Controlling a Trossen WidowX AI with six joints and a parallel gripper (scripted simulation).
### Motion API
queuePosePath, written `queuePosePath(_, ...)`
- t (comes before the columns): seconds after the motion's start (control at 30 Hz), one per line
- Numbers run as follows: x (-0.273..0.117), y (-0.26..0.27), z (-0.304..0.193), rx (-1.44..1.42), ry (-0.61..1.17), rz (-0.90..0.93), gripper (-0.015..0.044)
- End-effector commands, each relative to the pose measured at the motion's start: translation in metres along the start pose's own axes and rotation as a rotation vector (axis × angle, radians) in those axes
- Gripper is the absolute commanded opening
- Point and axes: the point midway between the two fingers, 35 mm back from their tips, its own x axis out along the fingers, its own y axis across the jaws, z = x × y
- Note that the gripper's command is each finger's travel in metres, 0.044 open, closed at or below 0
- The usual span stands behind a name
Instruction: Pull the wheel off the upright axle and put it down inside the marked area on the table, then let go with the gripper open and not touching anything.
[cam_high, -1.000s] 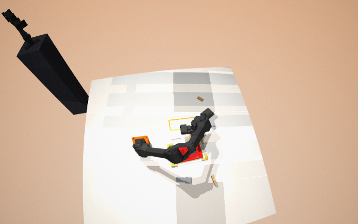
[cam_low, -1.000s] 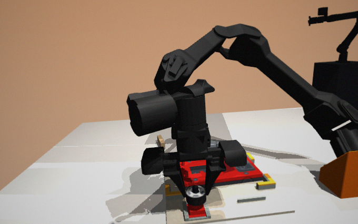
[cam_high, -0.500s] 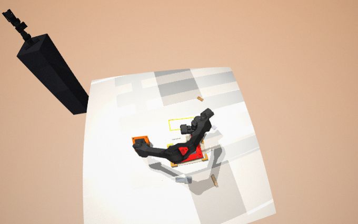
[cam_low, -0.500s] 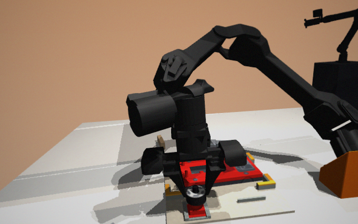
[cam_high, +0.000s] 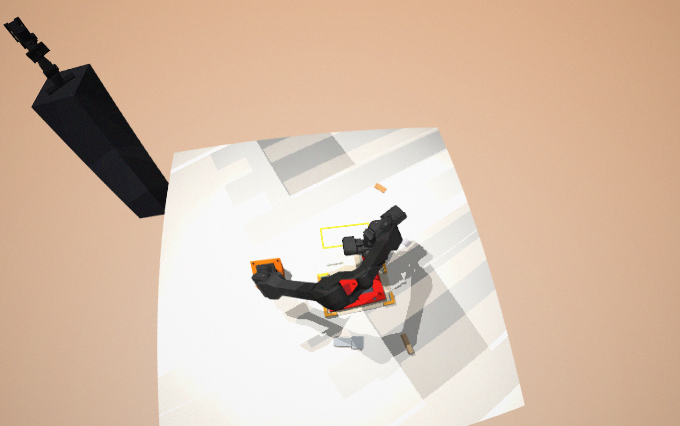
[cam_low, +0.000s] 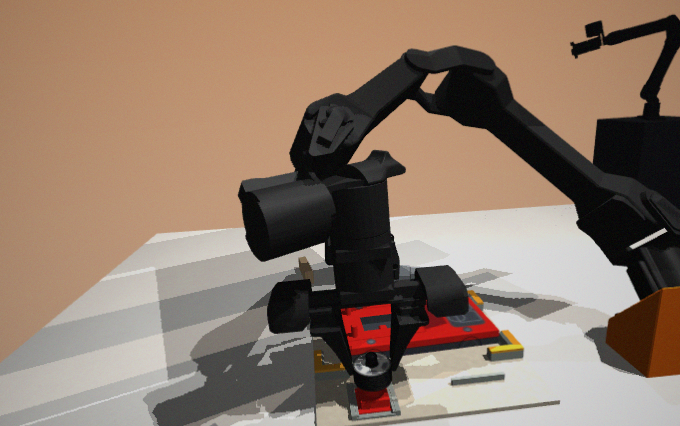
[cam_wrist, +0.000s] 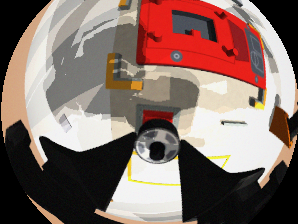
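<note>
Upright, the wheel (cam_low: 371, 370) sits flat, hub skyward, pincer-clamped (cam_low: 371, 372).

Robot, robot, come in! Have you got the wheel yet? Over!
Tool shut on the wheel. Wheel on its axle above the small red base, not lifted off. Yellow marked area close by, nothing seen blocking it.

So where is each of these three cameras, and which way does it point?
Top: high overhead, looking down on the table; the whole arm shows.
Exterior: beside the table, low, facing the claw shut on the wheel.
Wrist: on the arm, looking down past both fingers at the wheel.
All three share the red board.
</note>
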Motion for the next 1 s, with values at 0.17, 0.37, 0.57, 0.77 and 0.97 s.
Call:
queuePosePath(0.17, -0.0193, -0.0016, -0.0032, -0.02, 0.006, 0.024, 0.0)
queuePosePath(0.37, -0.0213, -0.0017, -0.0032, -0.02, 0.006, 0.024, 0.0)
queuePosePath(0.57, -0.0233, -0.0018, -0.0031, -0.021, 0.006, 0.025, 0.0)
queuePosePath(0.77, -0.0253, -0.002, -0.0031, -0.021, 0.006, 0.026, 0.0)
queuePosePath(0.97, -0.0273, -0.0021, -0.0031, -0.021, 0.005, 0.026, 0.0)
